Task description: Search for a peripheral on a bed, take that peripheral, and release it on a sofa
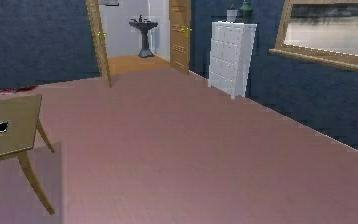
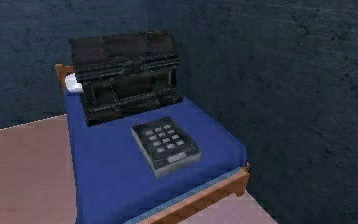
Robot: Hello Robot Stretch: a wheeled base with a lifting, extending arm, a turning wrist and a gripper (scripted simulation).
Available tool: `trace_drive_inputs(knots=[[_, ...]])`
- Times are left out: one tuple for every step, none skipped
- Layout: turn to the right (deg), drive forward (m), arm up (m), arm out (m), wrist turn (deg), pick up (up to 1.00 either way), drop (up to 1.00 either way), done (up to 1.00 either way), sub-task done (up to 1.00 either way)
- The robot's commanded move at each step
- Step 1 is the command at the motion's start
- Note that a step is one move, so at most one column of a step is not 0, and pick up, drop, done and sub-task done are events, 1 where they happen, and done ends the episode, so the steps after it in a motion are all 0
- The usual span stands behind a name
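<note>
Arm side view, nearest: low bed with wooden frame and plain blue cover (image 2: 99, 165), foot edge closest.

On the cover, past the middle toward the arm side view's right, lies a flat dark grey slab with a grid of keys (image 2: 167, 146). I take this for the peripheral. It lies flat, apart from everything else.

Step in hand, as I judge it: search done, the reach comes next. Line the base up so the arm extends straight over the slab, then lower slowly. The piece is thin, so grip it across its short edges.

Gripper state: cannot tell.

Behind it, a dark carved wooden chest (image 2: 125, 70) crowds the head of the bed, so don't overshoot. A small white lump (image 2: 75, 84) sits beside it.

Forward view: light wooden table (image 1: 12, 135) nearest, open pink floor beyond, then a white chest of drawers (image 1: 230, 55). Farthest, a doorway with a dark pedestal basin (image 1: 143, 34). No sofa here.
</note>
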Motion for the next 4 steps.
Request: trace_drive_inputs(knots=[[0.0, 0.00, 0.50, 0.00, 0.0, 0.00, 0.00, 0.00, 0.00], [0.0, 0.00, 0.16, 0.00, 0.0, 0.00, 0.00, 0.00, 0.00], [0.0, 0.00, 0.00, 0.48, 0.0, 0.00, 0.00, 0.00, 0.00], [0.0, 0.00, 0.00, 0.00, 45.0, 0.00, 0.00, 0.00, 0.00]])
